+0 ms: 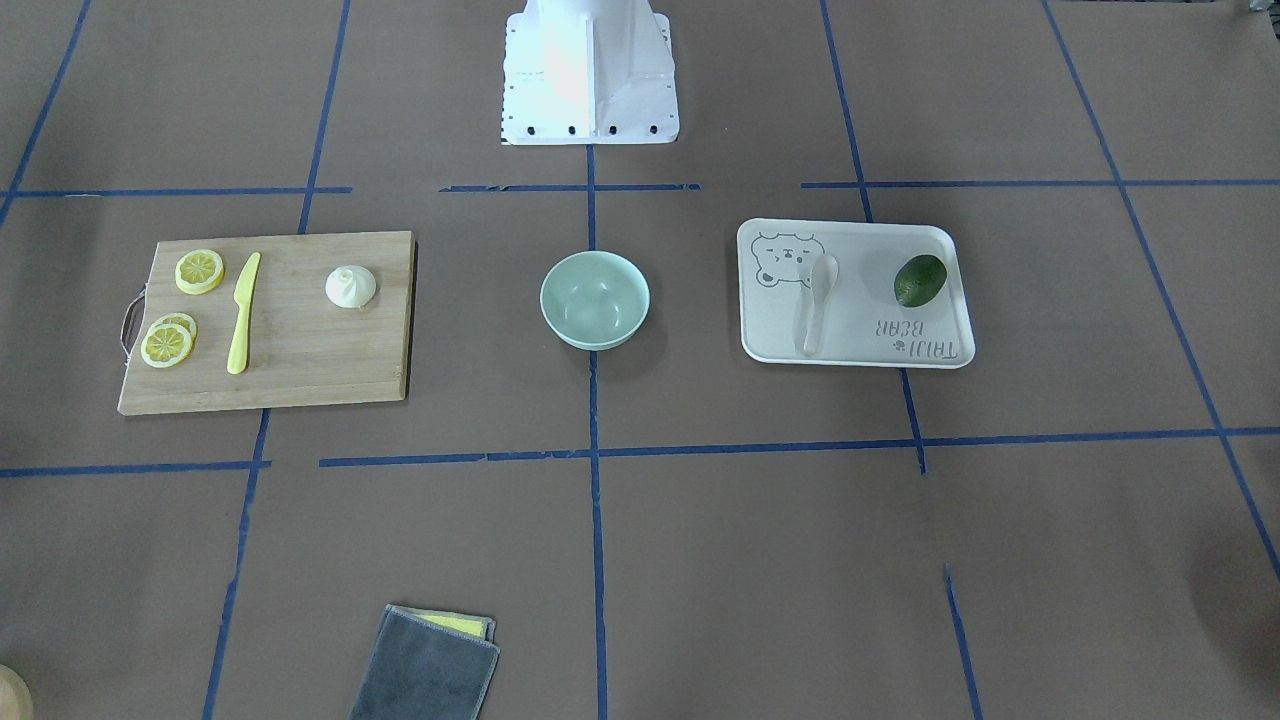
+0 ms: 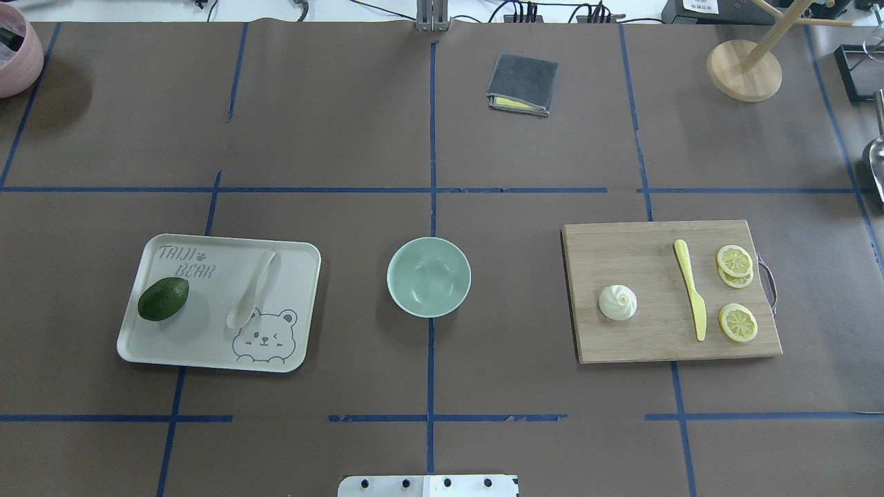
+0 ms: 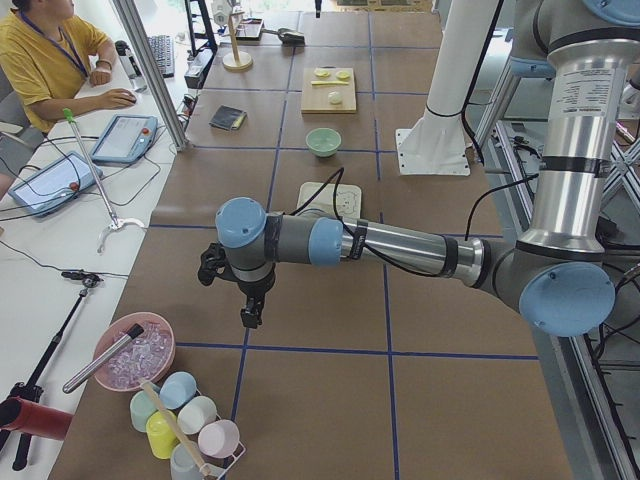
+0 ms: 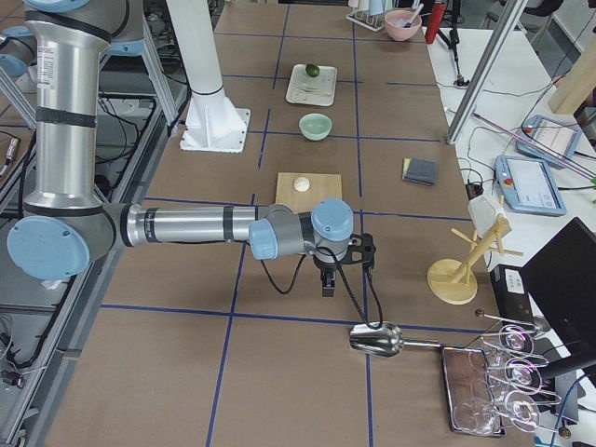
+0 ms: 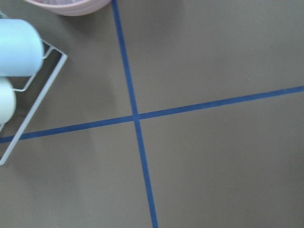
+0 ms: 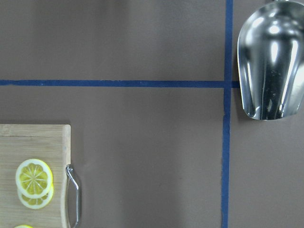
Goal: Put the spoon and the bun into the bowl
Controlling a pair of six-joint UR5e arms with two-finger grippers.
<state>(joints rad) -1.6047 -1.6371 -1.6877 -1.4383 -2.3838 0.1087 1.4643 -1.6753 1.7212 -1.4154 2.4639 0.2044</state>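
Observation:
The pale mint-green bowl (image 2: pixel 428 276) stands empty at the table's middle. The beige-white spoon (image 2: pixel 250 299) lies on a cream bear tray (image 2: pixel 207 345) to the bowl's left in the overhead view. The white pleated bun (image 2: pixel 617 302) sits on a wooden cutting board (image 2: pixel 621 255) to the bowl's right. My left gripper (image 3: pixel 253 315) shows only in the exterior left view, hanging over bare table far from the tray; I cannot tell if it is open or shut. My right gripper (image 4: pixel 328 289) shows only in the exterior right view, beyond the board's end; I cannot tell its state either.
A green avocado (image 2: pixel 163 298) lies on the tray. A yellow plastic knife (image 2: pixel 690 298) and lemon slices (image 2: pixel 735 261) lie on the board. A grey cloth (image 2: pixel 522 84), a wooden stand (image 2: pixel 744 69), a metal scoop (image 6: pixel 270 61) and a pink bowl (image 2: pixel 17 52) sit at the table's edges.

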